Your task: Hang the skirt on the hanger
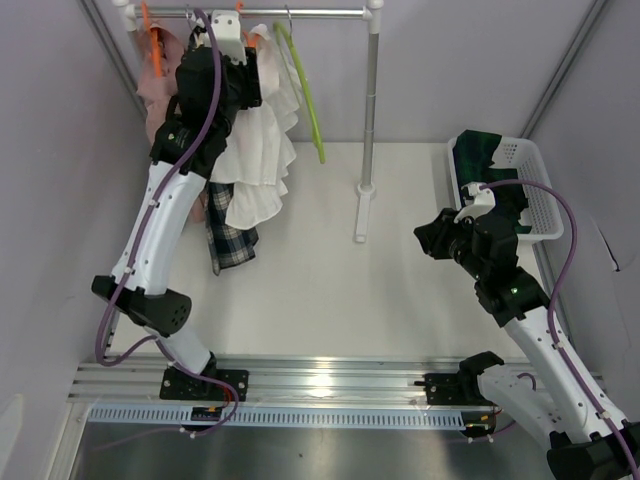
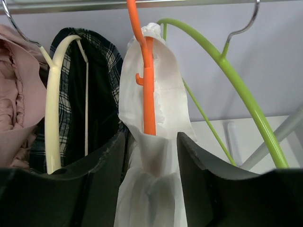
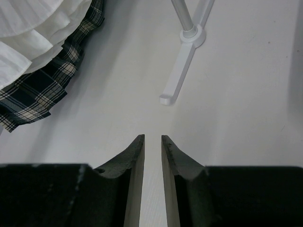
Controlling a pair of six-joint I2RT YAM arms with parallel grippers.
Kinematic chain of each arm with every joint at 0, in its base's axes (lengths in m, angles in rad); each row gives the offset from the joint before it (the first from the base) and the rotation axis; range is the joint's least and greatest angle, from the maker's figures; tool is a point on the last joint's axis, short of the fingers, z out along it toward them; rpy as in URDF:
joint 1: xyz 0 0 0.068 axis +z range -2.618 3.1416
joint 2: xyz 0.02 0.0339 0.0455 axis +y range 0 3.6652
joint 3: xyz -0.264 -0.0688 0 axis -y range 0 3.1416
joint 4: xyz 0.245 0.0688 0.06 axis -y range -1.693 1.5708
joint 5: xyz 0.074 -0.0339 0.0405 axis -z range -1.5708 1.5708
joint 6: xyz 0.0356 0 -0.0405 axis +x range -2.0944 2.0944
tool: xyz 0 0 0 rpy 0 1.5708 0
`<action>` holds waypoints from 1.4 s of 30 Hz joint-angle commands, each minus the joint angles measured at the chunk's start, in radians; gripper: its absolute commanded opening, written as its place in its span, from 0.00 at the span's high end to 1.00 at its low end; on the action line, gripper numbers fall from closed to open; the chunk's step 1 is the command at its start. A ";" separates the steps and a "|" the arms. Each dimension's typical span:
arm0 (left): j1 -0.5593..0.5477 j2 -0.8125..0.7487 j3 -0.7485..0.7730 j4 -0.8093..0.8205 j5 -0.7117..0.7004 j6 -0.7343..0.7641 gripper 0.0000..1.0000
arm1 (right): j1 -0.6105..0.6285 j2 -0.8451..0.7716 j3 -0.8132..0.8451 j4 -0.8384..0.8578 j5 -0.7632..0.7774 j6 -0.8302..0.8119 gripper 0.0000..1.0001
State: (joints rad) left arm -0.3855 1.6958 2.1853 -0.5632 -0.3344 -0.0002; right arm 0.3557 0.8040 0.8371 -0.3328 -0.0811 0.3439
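White skirt hangs draped over the orange hanger on the rail, its long axis running straight down, right between the fingers of the left gripper. That claw stands wide, flanking the cloth with a sliver of gap on one side, so I judge it grips nothing. Any retreat should go straight back from the hanger, so the fabric is not dragged off. The right gripper sits well apart, well above the table, jaws a narrow empty slot; the left arm is plainly the nearer
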 commanded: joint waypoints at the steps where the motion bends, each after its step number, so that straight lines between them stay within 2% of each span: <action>1: 0.005 -0.074 -0.001 0.034 0.075 -0.020 0.46 | -0.006 -0.020 0.030 0.006 -0.008 0.006 0.73; 14: 0.005 -0.222 0.001 -0.027 0.316 -0.118 0.39 | -0.006 -0.012 0.128 -0.092 0.018 0.049 0.68; 18: 0.005 -0.329 -0.111 -0.023 0.400 -0.178 0.38 | -0.006 -0.012 0.163 -0.156 0.056 0.072 0.65; 19: 0.005 -0.385 -0.192 -0.023 0.414 -0.194 0.38 | -0.009 -0.011 0.169 -0.166 0.067 0.082 0.63; 21: 0.005 -0.447 -0.252 -0.015 0.434 -0.216 0.38 | -0.009 -0.008 0.192 -0.199 0.130 0.089 0.59; 22: 0.005 -0.476 -0.350 -0.006 0.452 -0.227 0.38 | -0.012 0.007 0.206 -0.215 0.156 0.090 0.56; 24: 0.004 -0.562 -0.415 -0.004 0.480 -0.248 0.38 | -0.026 0.050 0.278 -0.273 0.201 0.086 0.53; 25: 0.004 -0.614 -0.506 0.003 0.515 -0.262 0.38 | -0.062 0.125 0.308 -0.293 0.211 0.078 0.52; 26: 0.002 -0.639 -0.536 0.006 0.531 -0.273 0.38 | -0.089 0.170 0.339 -0.310 0.204 0.064 0.52; 32: -0.055 -0.804 -0.838 0.055 0.609 -0.325 0.38 | -0.401 0.496 0.528 -0.304 -0.005 0.067 0.45; 36: -0.090 -0.873 -0.949 0.060 0.627 -0.345 0.38 | -0.469 0.705 0.693 -0.296 0.009 0.049 0.33; 42: -0.144 -0.927 -1.087 0.111 0.652 -0.377 0.38 | -0.503 0.987 0.862 -0.262 -0.006 0.049 0.27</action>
State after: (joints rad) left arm -0.5014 0.7959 1.1355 -0.5285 0.2779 -0.3397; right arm -0.1402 1.7309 1.6119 -0.6235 -0.0555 0.4068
